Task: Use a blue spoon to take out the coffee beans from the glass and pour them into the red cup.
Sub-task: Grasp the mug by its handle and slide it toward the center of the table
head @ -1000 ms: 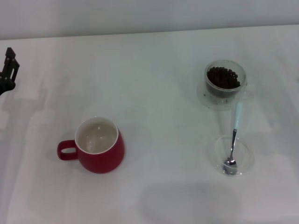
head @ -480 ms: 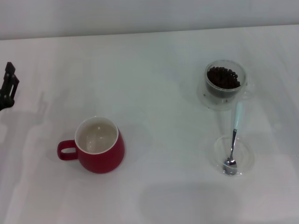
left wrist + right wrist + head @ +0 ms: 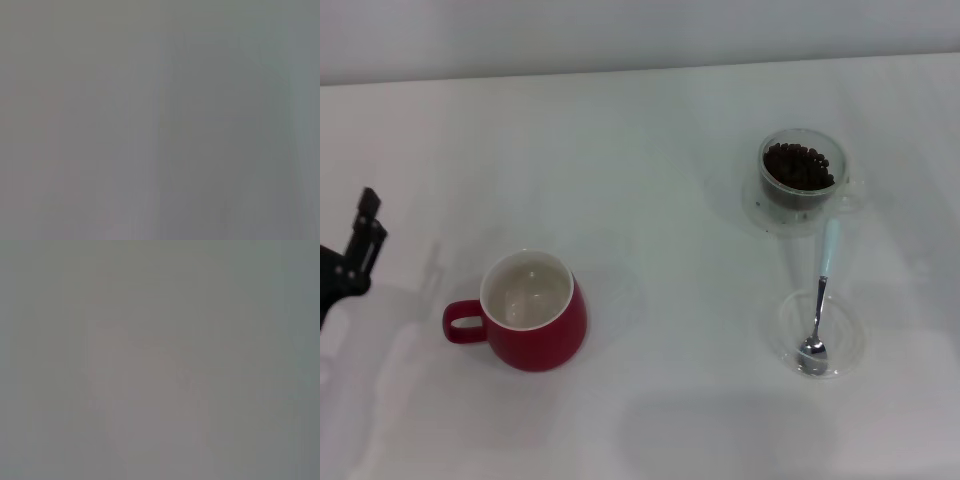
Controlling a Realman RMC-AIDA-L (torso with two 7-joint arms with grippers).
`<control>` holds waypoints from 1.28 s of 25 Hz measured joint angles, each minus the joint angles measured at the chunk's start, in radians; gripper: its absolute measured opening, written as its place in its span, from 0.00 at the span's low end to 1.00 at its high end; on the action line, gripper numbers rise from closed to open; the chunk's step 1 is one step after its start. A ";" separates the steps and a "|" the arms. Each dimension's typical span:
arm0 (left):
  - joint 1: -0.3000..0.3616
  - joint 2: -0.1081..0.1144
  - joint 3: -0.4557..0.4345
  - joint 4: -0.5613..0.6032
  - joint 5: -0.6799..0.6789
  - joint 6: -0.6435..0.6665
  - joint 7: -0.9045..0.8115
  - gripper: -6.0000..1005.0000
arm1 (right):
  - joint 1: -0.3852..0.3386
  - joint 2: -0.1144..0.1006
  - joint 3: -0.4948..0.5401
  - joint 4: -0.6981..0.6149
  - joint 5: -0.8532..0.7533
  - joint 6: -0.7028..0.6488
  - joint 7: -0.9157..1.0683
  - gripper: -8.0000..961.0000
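- A white table (image 3: 650,120) fills the head view, carrying every item in the scene; both wrist views show only a flat grey blur with nothing to make out.
- The red cup (image 3: 530,312), glossy outside and white inside, stands upright on the left half of the table, its loop handle turned to the robot's left and its interior bare.
- The left gripper (image 3: 362,243), a dark tool, reaches in from the left edge of the head view, near the red cup's handle side but apart from it; whether its fingers are spread or closed cannot be told.
- The glass (image 3: 803,178), clear and round on its saucer-like base, stands upright on the far right of the table, well apart from the red cup.
- A shallow clear dish (image 3: 820,332) sits on the table just nearer the robot than the glass.
- The blue spoon (image 3: 820,300) lies with its metal bowl resting in the clear dish and its pale blue handle pointing up toward the glass, the tip ending just beside the glass's base.
- The coffee beans (image 3: 800,166), dark and nearly black, fill the glass in a heap.
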 joint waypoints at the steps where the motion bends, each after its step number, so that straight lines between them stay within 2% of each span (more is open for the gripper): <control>1: 0.008 0.000 0.010 0.005 0.005 0.006 0.000 0.67 | -0.002 0.000 0.000 -0.003 0.000 0.007 0.000 0.91; 4: 0.036 0.000 0.031 0.017 0.010 0.028 0.000 0.68 | -0.005 0.000 0.001 -0.010 0.001 0.020 0.000 0.91; 8: 0.058 -0.001 0.059 0.033 0.013 0.034 0.000 0.79 | -0.007 0.000 0.018 -0.012 0.002 0.023 0.000 0.91; 9: 0.072 -0.001 0.090 0.039 0.013 0.035 0.004 0.82 | -0.007 0.000 0.023 -0.012 0.002 0.024 0.000 0.91; 15: 0.131 -0.002 0.167 0.061 0.013 0.042 0.094 0.88 | -0.008 0.000 0.039 -0.014 0.003 0.027 0.000 0.91; 23: 0.238 -0.001 0.183 0.114 0.011 0.039 0.166 0.88 | -0.008 -0.001 0.063 -0.034 0.003 0.029 0.000 0.91; 27: 0.254 -0.001 0.184 0.111 0.006 0.016 0.142 0.88 | -0.008 -0.002 0.063 -0.038 0.003 0.029 0.000 0.91; 32: 0.232 -0.002 0.185 0.109 0.008 -0.060 0.121 0.87 | -0.007 -0.002 0.063 -0.038 0.002 0.030 0.000 0.91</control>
